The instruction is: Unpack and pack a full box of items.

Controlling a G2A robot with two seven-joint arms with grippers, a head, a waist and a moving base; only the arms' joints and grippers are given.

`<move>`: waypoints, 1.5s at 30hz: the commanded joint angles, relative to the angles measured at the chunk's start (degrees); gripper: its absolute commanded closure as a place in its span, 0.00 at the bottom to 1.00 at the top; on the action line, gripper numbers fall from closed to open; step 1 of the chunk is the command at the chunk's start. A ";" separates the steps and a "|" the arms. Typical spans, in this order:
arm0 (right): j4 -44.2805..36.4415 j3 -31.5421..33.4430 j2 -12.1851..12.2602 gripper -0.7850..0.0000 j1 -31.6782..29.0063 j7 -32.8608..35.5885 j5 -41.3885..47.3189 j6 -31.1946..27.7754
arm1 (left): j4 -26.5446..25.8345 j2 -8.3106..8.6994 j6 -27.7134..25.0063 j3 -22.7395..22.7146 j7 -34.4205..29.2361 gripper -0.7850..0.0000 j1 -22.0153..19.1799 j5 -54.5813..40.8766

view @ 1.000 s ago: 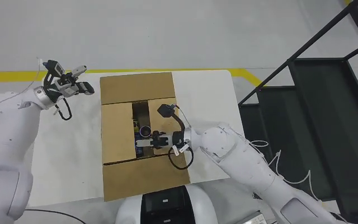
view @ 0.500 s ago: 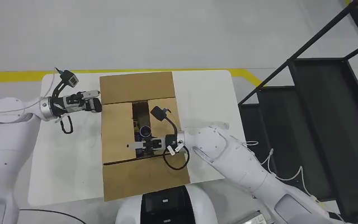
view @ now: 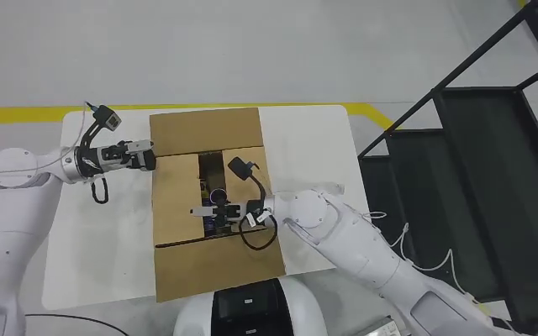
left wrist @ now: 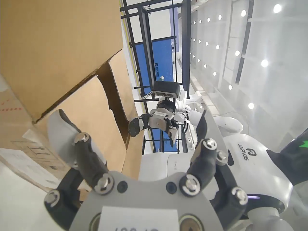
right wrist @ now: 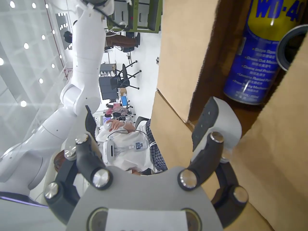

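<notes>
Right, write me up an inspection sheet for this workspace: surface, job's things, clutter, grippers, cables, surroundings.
Surface: white table, partly covered by the box.
Job's things: cardboard box with two flaps spread open and two still lying over it, a narrow gap between them; inside it, a blue and yellow spray can with a dark ring beside it.
Clutter: nothing seen.
Grippers: left gripper open, at the box's left edge; right gripper open over the box opening, a flap edge between its fingers.
Cables: black cable loops hang at both wrists, clear of the box opening.
Surroundings: yellow line on the floor beyond the table; dark stairs to one side.
</notes>
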 commanded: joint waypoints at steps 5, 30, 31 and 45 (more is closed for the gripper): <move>4.05 -4.00 -2.02 0.00 3.06 -1.17 1.65 4.91 | -7.69 2.06 0.91 -3.66 -0.88 0.00 4.75 -0.71; 14.50 -21.65 -15.99 0.00 19.82 -3.00 0.25 -16.63 | -11.70 3.86 0.42 -12.48 -0.38 0.00 9.07 -12.49; 16.20 -22.57 -17.07 0.00 20.76 -2.73 0.73 -16.57 | -12.45 3.95 0.49 -13.15 -0.45 0.00 9.58 -12.92; 29.20 -24.49 -25.06 0.00 24.91 -2.26 2.59 -20.72 | -11.15 4.50 7.05 -15.18 7.74 0.00 13.46 -3.62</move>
